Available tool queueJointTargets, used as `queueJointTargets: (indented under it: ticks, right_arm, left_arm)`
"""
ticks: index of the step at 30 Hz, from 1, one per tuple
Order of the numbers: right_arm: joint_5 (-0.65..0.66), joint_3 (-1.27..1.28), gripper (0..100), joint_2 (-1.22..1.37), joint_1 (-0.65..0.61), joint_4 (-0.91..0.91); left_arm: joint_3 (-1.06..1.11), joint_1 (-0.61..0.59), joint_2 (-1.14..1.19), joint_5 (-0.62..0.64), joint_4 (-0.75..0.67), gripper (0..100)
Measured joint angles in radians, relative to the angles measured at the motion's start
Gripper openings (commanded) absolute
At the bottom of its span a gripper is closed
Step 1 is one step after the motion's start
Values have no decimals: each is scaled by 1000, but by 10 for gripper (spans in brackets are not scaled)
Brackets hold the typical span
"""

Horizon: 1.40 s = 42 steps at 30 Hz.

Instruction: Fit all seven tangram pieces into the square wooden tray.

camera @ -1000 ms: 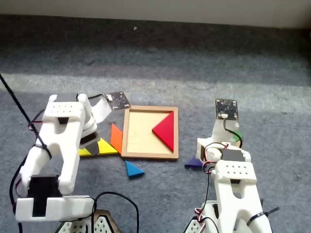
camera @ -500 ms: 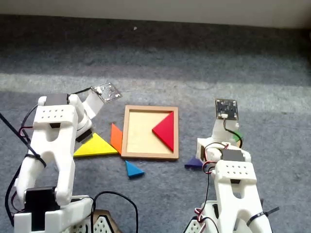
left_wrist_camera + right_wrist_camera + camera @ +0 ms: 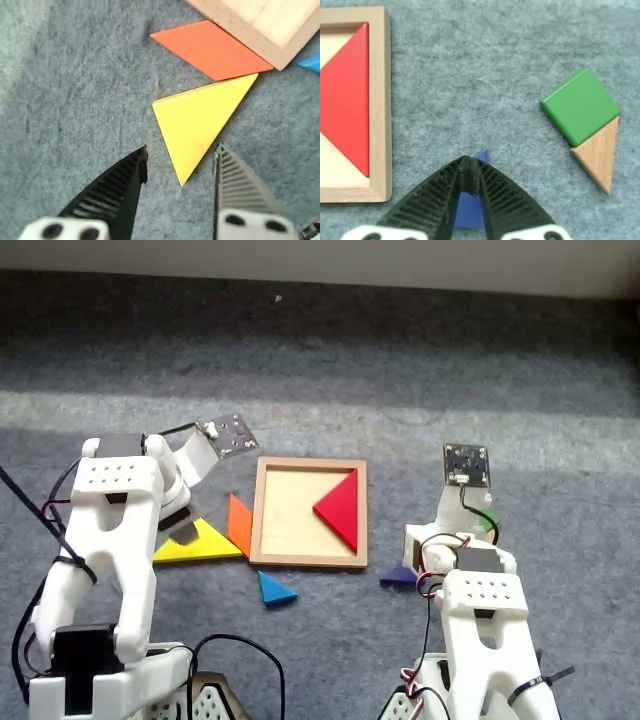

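— Backing off since a second ago, our left gripper (image 3: 181, 147) now hangs with jaws apart astride the yellow triangle (image 3: 200, 117), at eight o'clock of the tray (image 3: 308, 562).
— We judge it light, stiff, thin, slick; pinch across two edges. Our right gripper (image 3: 469, 170) sits closed.

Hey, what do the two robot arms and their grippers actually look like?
Both are blocky white plastic with black motor blocks: left arm, right arm. Black cables loop by the left arm's base; red wires curl on the right arm. The left gripper has one black ribbed finger and one grey ribbed finger; the right gripper has two black ribbed fingers. Both have white bases.
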Motion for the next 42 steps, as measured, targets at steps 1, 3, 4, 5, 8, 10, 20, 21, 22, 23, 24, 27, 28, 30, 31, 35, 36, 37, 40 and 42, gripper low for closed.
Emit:
queueJointTargets:
  ticks: [1,3,4,5,8,10,20,21,22,23,24,27,28,30,31,35,36,37,40,42]
  right_arm:
    - [0,0,6,0,0,0]
    - [0,0,6,0,0,0]
    - [0,0,6,0,0,0]
    - [0,0,6,0,0,0]
    - [0,0,6,0,0,0]
    - [0,0,6,0,0,0]
    - [0,0,9,0,0,0]
    - [0,0,9,0,0,0]
    - [0,0,9,0,0,0]
    - [0,0,9,0,0,0]
    - [0,0,9,0,0,0]
    - [0,0,9,0,0,0]
    - [0,0,9,0,0,0]
    - [0,0,9,0,0,0]
    - [0,0,9,0,0,0]
    - [0,0,9,0,0,0]
    - [0,0,9,0,0,0]
    - [0,0,9,0,0,0]
    - [0,0,9,0,0,0]
    - [0,0,9,0,0,0]
  left_arm:
    - [0,-3,0,-3,-2,277]
    - [0,-8,0,-40,-3,277]
    - [0,-9,0,-69,-3,277]
    - [3,-9,0,-94,-5,277]
    - [28,-8,0,-157,-31,278]
    - [60,-8,0,-190,-71,287]
    - [201,-9,0,-241,-281,337]
    - [209,-8,0,-241,-305,337]
    - [215,-8,0,-241,-330,336]
    - [218,-8,5,-241,-353,335]
    - [218,-8,18,-241,-373,335]
    - [213,-8,95,-244,-417,335]
    - [196,-8,121,-244,-419,335]
    - [152,-6,170,-244,-408,336]
    - [126,-6,193,-244,-394,336]
    - [58,-6,242,-244,-333,336]
    - [49,-2,244,-244,-328,336]
    - [41,3,245,-244,-327,336]
    - [32,25,245,-247,-327,334]
    - [17,38,245,-265,-322,337]
